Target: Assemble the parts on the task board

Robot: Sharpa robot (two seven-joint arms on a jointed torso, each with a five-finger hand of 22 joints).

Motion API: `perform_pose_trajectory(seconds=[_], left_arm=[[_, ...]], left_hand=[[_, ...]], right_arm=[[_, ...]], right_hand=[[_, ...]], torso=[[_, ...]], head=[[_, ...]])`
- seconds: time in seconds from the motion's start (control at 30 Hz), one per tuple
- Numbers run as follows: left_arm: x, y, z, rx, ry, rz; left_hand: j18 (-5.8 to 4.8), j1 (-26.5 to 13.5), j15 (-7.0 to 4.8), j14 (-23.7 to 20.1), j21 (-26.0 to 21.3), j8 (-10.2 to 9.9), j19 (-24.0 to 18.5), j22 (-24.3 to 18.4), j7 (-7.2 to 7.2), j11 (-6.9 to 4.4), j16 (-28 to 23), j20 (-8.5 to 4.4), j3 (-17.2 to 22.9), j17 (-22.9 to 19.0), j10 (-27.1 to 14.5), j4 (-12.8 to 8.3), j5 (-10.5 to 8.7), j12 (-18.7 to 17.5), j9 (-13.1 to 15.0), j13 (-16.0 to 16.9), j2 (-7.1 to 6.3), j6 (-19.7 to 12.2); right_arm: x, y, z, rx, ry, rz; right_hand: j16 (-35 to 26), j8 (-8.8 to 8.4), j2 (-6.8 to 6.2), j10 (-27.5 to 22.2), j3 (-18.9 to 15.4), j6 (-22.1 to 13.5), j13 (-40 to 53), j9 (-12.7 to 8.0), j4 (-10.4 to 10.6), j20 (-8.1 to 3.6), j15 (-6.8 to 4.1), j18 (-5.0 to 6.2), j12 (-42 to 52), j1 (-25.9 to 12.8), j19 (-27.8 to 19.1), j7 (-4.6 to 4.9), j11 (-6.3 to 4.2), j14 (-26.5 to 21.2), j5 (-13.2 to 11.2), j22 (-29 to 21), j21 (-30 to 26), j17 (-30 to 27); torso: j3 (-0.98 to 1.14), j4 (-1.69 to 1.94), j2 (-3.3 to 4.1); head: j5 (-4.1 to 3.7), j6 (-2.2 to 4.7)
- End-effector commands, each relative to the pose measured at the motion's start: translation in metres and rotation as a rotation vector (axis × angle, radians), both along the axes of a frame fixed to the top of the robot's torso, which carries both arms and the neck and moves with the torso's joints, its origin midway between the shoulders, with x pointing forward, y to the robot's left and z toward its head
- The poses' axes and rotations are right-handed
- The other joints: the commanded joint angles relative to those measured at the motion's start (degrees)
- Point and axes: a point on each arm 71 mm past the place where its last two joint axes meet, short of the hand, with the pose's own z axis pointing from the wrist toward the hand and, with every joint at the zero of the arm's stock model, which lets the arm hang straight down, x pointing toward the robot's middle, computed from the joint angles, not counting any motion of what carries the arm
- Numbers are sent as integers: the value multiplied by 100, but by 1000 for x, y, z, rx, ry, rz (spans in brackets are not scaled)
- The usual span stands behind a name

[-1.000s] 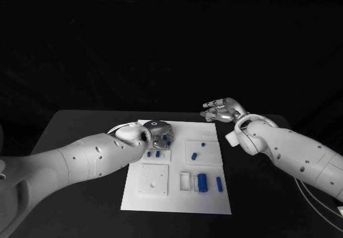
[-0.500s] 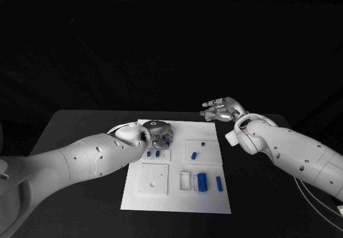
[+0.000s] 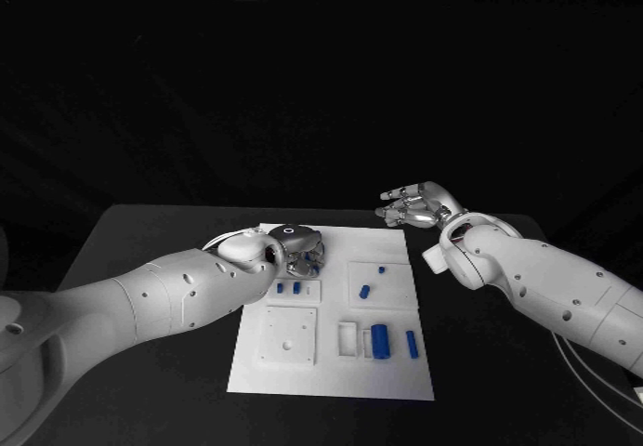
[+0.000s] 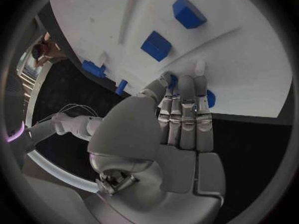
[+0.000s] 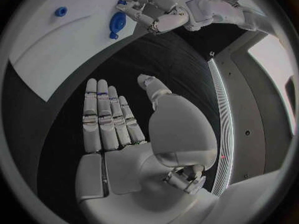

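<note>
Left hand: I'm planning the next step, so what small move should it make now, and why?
Probably close the fingers on the small blue part beside them. The left hand is low over the task board, fingertips at the board near that part, though a firm hold isn't visible. The right hand hovers open beside the board, so it is not helping.

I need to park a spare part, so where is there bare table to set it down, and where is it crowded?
Bare black table lies left of the task board, beyond the left hand. A narrower strip runs between the board's right edge and the right arm. The board's middle is crowded with blue parts.
</note>
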Motion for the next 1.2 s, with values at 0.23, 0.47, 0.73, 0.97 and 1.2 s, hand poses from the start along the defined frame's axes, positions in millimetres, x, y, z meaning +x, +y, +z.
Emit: perform_pose_trajectory(seconds=[0.23, 0.47, 0.73, 0.97, 1.2], left_arm=[[-1, 4, -6, 10, 9, 7], [-2, 8, -3, -19, -23, 3], [-4, 15, 6, -96, -60, 2], [-5, 21, 14, -149, -65, 8], [-7, 28, 23, -195, -51, 25]], left_hand=[[10, 245, -34, 84, 436, 6, -116, 153, 31, -10, 108, -76, -92, 58, 139, -257, 49, -10, 2, 14, 89, 42], [52, 211, -88, 215, 955, 1, -228, 143, -8, -66, 266, -128, 219, 140, 338, -459, -185, -11, 4, 17, 79, 203], [58, 134, -100, 292, 1075, 1, -233, 122, -16, -81, 313, -134, 292, 164, 361, -438, -169, -11, 5, 17, 44, 231], [65, 114, -103, 308, 1101, 2, -223, 119, -17, -82, 322, -136, 338, 169, 366, -434, -131, -10, 5, 17, 32, 238], [63, 96, -103, 308, 1102, 3, -223, 117, -19, -85, 319, -135, 352, 169, 367, -426, -127, -10, 6, 17, 19, 243]], right_arm=[[0, 1, 1, 7, -6, 12], [0, 1, 1, 7, -6, 13], [0, 0, 1, 5, -6, 10], [0, -2, 1, 4, -5, 9], [0, -3, 1, 2, -4, 8]], right_hand=[[14, -4, 4, -41, -15, 4, -5, 2, -18, -6, 2, 47, -11, -61, -46, 11, -15, -34, 27, -4, -10, -8], [13, -4, 4, -42, -31, 3, -5, 2, -11, -5, 4, 46, -9, -64, -51, 11, -15, -38, 30, -5, -11, -8], [13, -4, 4, -42, -31, 3, -5, 2, -11, -5, 4, 46, -9, -64, -51, 11, -15, -38, 30, -5, -11, -8], [15, -4, 10, -47, -48, 1, -5, 2, -3, -3, 4, 46, -6, -60, -54, 12, -14, -39, 37, -5, -11, -8], [15, -4, 10, -47, -48, 1, -5, 2, -3, -3, 4, 46, -6, -60, -54, 12, -14, -39, 37, -5, -11, -8]], torso=[[0, -5, 3], [-1, -4, 2], [-7, 14, -9], [-10, 15, -8], [-8, 20, -8]], head=[[-1, 2], [6, 12], [3, 29], [19, 36], [33, 31]])
